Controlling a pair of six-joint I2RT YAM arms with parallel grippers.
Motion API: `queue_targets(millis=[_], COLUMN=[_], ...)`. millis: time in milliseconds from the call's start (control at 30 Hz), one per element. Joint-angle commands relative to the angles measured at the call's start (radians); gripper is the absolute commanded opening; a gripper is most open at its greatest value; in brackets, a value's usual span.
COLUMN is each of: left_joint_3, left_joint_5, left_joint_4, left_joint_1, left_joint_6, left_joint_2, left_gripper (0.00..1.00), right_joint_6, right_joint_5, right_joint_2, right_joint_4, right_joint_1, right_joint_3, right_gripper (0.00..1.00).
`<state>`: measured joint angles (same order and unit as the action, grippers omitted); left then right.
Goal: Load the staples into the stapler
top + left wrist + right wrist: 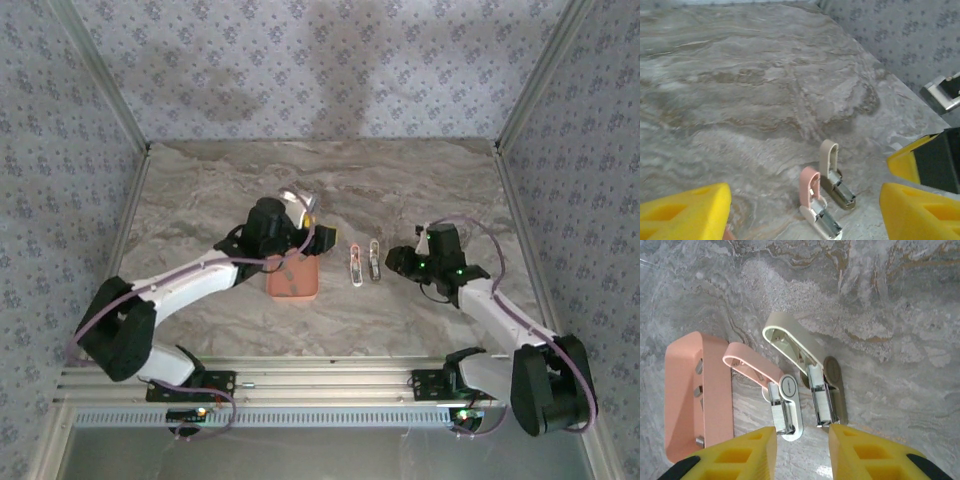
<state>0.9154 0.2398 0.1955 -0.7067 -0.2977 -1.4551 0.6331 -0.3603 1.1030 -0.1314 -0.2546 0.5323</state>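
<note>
Top external view, stock as I read it from my desk:

- table [400,190]: grey-brown marble pattern, closed in by papered walls [320,60] on the left, far and right sides.
- tray [293,282]: salmon-pink, left of centre, its far edge under the left arm's wrist.
- staples [696,390]: small dull-grey strips lying inside the tray, scattered about the middle of its floor. I can make out four of them in the right wrist view.
- pink stapler [356,265]: flat on the table just right of the tray, lid swung open, metal channel showing, white base.
- tan stapler [375,260]: just beside the pink one on its right, roughly parallel to it, lid also open and channel showing.
- left gripper [312,228]: over the tray's far right corner, aimed toward the two staplers. In the left wrist view its yellow fingers [685,212] stand wide apart, and I see nothing gripped between them.
- right gripper [802,440]: right of the tan stapler, facing left. Its yellow fingers [865,455] are apart with bare table in the gap, clamped on nothing. The tips sit just short of the staplers' near ends; I cannot tell whether they touch.
</note>
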Motion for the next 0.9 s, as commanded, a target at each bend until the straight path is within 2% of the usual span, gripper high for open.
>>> queue_targets(millis=[0, 100, 333, 633, 867], left_joint_3=[0.118, 0.228, 0.483, 0.759, 0.923], left_joint_5=[0.152, 0.221, 0.287, 0.351, 0.375], left_joint_4=[-0.156, -0.256, -0.481, -0.686, -0.778], left_joint_1=[0.008, 0.005, -0.002, -0.014, -0.035], left_joint_6=[0.08, 0.117, 0.189, 0.252, 0.273], left_joint_2=[-0.072, -0.16, -0.355, -0.553, -0.679], left_gripper=[0.77, 0.74, 0.72, 0.66, 0.65], right_joint_6=[0.028, 0.046, 0.092, 0.133, 0.139], right_joint_5=[-0.043, -0.051, -0.077, -0.111, -0.12], right_joint_2=[-0.038, -0.053, -0.034, 0.049, 0.116], right_joint_4=[0.003, 0.027, 0.076, 0.171, 0.227], right_joint_1=[0.005, 0.006, 0.008, 0.012, 0.013], right_joint_3=[-0.034, -0.067, -0.121, -0.15, -0.149], right_gripper=[0.34, 0.35, 0.38, 0.39, 0.38])
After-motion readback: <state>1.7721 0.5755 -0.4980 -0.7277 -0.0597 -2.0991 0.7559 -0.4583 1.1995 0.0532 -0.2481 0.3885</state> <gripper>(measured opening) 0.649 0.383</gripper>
